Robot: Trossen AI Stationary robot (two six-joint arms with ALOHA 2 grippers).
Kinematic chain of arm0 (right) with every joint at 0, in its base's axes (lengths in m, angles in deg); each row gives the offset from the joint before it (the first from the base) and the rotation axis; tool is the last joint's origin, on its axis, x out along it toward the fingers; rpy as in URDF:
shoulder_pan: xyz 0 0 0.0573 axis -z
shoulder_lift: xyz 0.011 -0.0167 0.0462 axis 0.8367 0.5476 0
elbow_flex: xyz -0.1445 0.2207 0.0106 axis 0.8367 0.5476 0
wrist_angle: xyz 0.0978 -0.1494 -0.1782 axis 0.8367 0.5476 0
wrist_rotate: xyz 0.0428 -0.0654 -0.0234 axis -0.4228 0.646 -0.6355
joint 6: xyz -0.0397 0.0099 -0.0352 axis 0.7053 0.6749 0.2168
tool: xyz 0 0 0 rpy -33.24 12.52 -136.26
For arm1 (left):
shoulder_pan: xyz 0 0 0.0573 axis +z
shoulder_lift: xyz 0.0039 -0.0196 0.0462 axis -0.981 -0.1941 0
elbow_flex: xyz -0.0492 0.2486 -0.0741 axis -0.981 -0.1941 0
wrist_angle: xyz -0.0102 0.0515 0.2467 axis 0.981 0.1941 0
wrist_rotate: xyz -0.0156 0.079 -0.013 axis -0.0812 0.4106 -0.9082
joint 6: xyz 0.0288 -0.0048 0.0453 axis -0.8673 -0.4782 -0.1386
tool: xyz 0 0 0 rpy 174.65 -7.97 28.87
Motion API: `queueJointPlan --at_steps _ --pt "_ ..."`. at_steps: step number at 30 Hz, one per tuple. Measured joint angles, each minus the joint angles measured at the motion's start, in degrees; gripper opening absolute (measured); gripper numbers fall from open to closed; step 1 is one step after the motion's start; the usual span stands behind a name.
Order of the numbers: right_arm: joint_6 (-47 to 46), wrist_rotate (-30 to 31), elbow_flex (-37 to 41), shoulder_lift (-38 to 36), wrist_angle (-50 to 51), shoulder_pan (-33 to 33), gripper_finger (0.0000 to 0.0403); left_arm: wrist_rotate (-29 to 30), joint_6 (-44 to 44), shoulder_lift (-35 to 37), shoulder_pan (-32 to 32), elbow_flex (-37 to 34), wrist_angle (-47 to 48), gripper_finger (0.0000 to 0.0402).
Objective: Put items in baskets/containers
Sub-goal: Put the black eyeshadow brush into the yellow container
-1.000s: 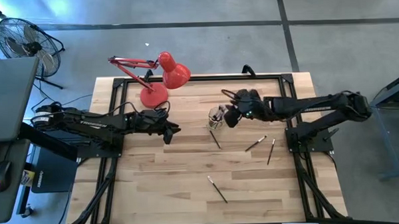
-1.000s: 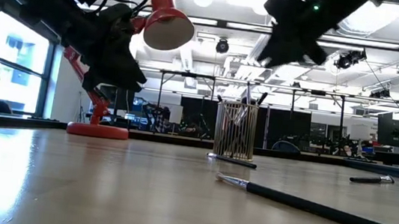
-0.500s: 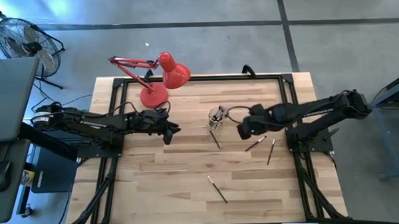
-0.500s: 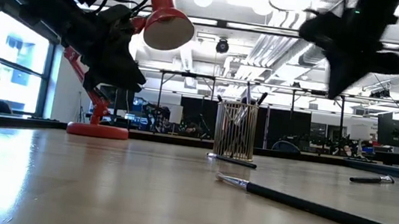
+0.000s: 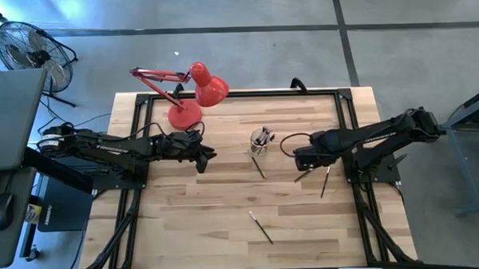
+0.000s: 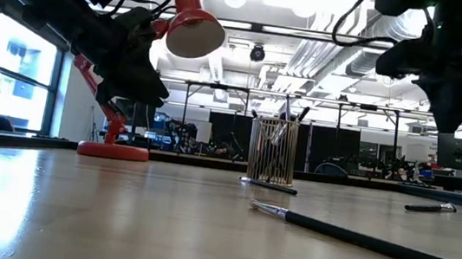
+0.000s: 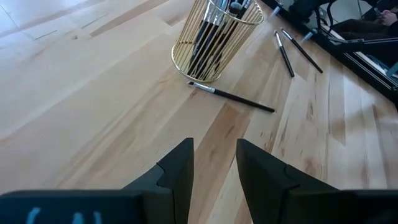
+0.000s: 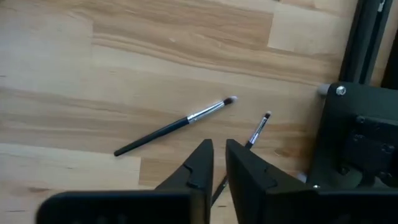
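A gold wire cup (image 5: 261, 140) stands near the table's middle with several dark brushes upright in it. One brush (image 5: 258, 167) lies just beside the cup's base. Two more lie at the right: one (image 8: 174, 127) with a pale tuft and a smaller one (image 8: 258, 129). Another brush (image 5: 261, 227) lies toward the near edge. My right gripper (image 5: 304, 158) hangs above the two right-hand brushes and points down. Only a narrow gap shows between its fingers (image 8: 219, 155), and nothing is in it. My left gripper (image 5: 204, 158) waits open to the left of the cup, holding nothing.
A red desk lamp (image 5: 192, 92) stands at the far left of the table, its shade hanging over the wood. A black frame rail (image 8: 357, 143) runs along the table's right edge, close to my right gripper. Two brushes lie between the cup and the near edge.
My right gripper has left the cup's right side. It has moved toward the table's right and near edges and sunk a little. It has also tipped from slanting to pointing almost straight down over the two right-hand brushes. The left arm has kept still.
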Motion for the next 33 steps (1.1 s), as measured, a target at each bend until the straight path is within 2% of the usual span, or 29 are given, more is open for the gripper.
queueJointPlan --at_steps 8,11,14,17,23,30,33 --pt "-1.5 0.3 0.1 6.7 2.8 0.0 0.0100 0.0 0.0 0.0 0.0 0.0 0.1 0.0119" --pt "-1.2 -0.9 0.3 8.9 2.7 0.0 0.0116 0.0 0.0 0.0 0.0 0.0 0.2 0.0119" --pt "-1.0 -3.7 4.1 9.0 -0.4 -0.5 0.0126 -0.1 0.0 0.0 0.0 0.0 0.3 0.0119" --pt "-4.4 -7.1 9.6 7.2 -4.7 -2.3 0.0131 -0.6 0.2 0.0 0.0 0.0 0.4 0.0119" --pt "-13.4 -7.9 17.5 2.1 -16.2 -5.3 0.0129 -0.9 0.9 0.0 0.0 0.0 0.6 0.0119" --pt "-16.4 -10.3 24.5 1.7 -24.2 -5.3 0.0129 -0.3 0.9 0.0 0.0 0.0 0.5 0.0119" --pt "-14.9 -10.3 26.1 1.5 -27.2 -5.3 0.0124 -0.1 0.9 0.0 0.0 0.0 0.0 0.0119"
